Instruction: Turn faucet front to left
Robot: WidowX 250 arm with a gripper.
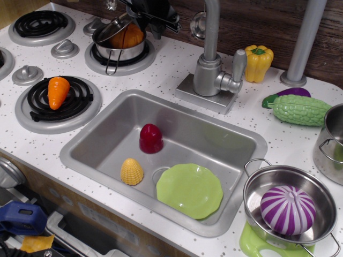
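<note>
The silver-grey faucet (212,75) stands on its square base plate behind the sink (86,140). Its thin spout rises out of the top of the frame, and a round metal ladle hangs just left of the pipe. The stubby lever handle (236,67) points right. My black gripper (153,15) is at the top edge, left of the spout and apart from it, above the pot (119,43) on the back burner. Most of the gripper is cut off by the frame, so how its jaws stand is not clear.
In the sink lie a dark red piece (150,138), a yellow corn (132,171) and a green plate (189,190). An orange carrot (58,91) sits on the left burner. A yellow pepper (258,62), a grey pole (303,45), a green vegetable (300,110) and a pan with a purple onion (288,209) stand at the right.
</note>
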